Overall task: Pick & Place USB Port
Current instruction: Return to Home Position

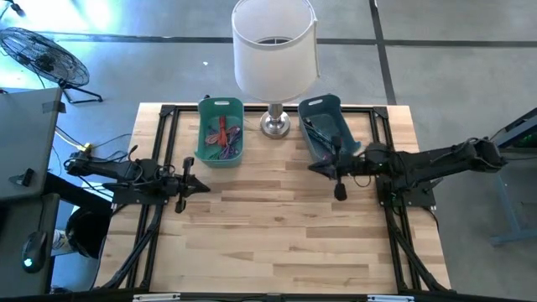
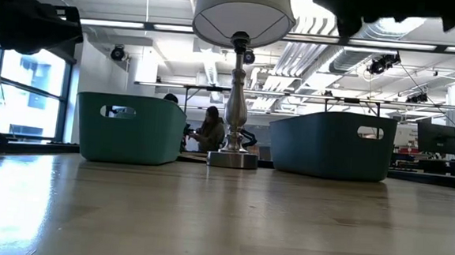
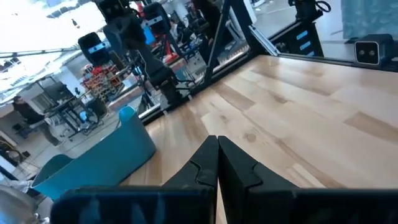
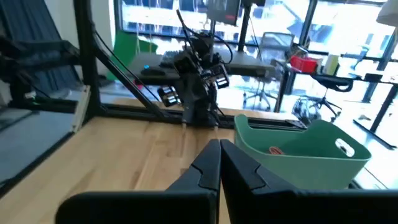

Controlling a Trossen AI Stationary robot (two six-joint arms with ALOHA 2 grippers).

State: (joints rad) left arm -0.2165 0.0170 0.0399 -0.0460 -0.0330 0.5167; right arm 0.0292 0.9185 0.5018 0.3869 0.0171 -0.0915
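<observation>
Both arms are over the tabletop [image 1: 277, 243], neither holding anything.

The left end effector [image 1: 201, 186] hovers over the left side of the tabletop, just in front of the green bin [image 1: 220, 104] and pointing toward the centre. In the left wrist view its fingers [image 3: 205, 165] are pressed together with nothing between them.

The right end effector [image 1: 314, 166] sits at the front edge of the blue bin [image 1: 319, 102], pointing toward the centre, with the arm stretched in from the right side. In the right wrist view its fingers [image 4: 208, 163] are also pressed together and hold nothing.

The charger cables are in the bins. A red and purple tangle [image 1: 223, 134] lies inside the green bin. Dark cable strands [image 1: 323, 134] lie inside the blue bin, but their pattern can't be made out. A bit of red cable [image 4: 273, 150] shows inside the green bin in the right wrist view.

The bins are at the back of the tabletop, green on the left and blue on the right. A lamp [image 1: 274, 50] with a white shade and metal base stands between them. In the low view both bins sit flat and upright on either side of the lamp base [image 2: 232, 158], apart from it.

A person [image 2: 208, 130] is seated in the room behind the tabletop.
</observation>
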